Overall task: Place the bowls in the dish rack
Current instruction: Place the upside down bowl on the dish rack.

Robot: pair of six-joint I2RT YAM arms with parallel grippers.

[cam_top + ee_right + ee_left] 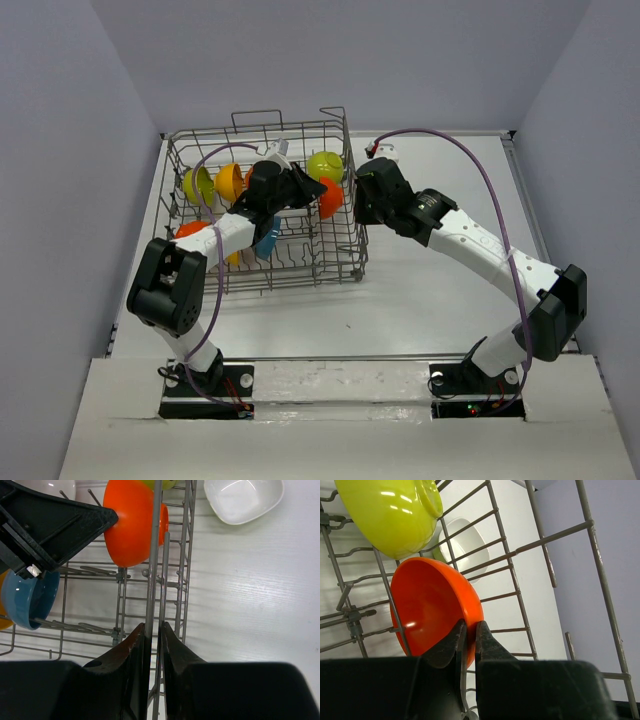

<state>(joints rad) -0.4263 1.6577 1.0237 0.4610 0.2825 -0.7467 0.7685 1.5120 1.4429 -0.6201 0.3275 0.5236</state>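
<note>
The grey wire dish rack [340, 262] stands at centre left. My left gripper [316, 189] reaches into it and is shut on the rim of a red-orange bowl [432, 605], held on edge near the rack's right wall. My right gripper [152, 626] is shut on the top rim wire [155, 555] of that right wall, just outside the red-orange bowl [131, 522]. In the rack stand lime green bowls [325, 165] [197, 185], an orange-yellow bowl [230, 182], a teal blue bowl [27, 597] and another red-orange bowl [190, 230]. A white bowl [242, 497] sits on the table outside.
The white table [430, 290] stretches right of the rack. Grey walls close in the back and both sides. The rack's loop handle [258, 116] sticks up at its far side. A purple cable [480, 170] arches over the right arm.
</note>
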